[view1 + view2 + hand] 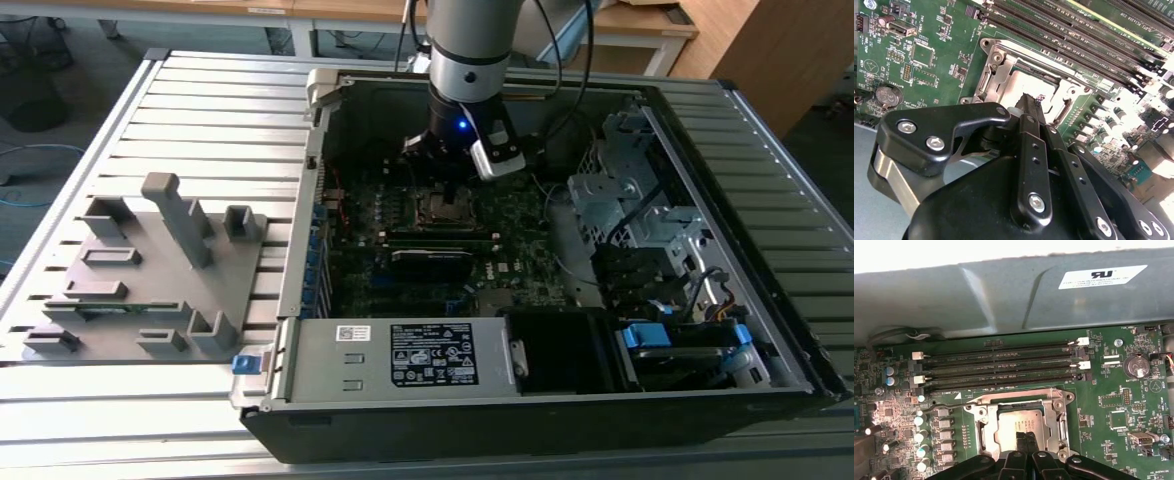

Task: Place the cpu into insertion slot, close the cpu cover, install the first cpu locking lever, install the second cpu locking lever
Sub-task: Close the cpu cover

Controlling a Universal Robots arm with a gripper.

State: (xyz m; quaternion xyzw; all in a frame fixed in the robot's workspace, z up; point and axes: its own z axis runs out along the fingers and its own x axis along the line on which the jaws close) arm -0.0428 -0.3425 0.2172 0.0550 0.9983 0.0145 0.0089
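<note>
Arm: one arm [470, 45] is seen in the exterior view, reaching down into an open computer case [747, 130].
Gripper: one gripper [1025, 435]; its two fingers are brought together, nothing clamped between them, the tips set at the chip's face.
Chip: one chip [1013, 421], pale silver, is seated in the socket in both wrist views.
Socket: one socket [447, 208], found near the board's middle, just under the gripper.
Cover: one cover [1055, 412], a silvery frame, is laid around the chip, whose face is seen through its window.
Memory slots: long black memory slots [999, 362] are seen, side by side, on both sides of the socket.
Battery: one coin battery [1136, 365], well apart from the socket.
Capacitors: a row of small round capacitors [922, 436] is noted beside the socket.
Obstruction: the socket's near edge is hidden by the gripper's black linkage [1029, 165] in both wrist views.
Surroundings: one grey parts rack [147, 270] is placed on the slatted table [214, 90], at the exterior view's left of the case; one labelled grey box [400, 355] is fitted in the case.
</note>
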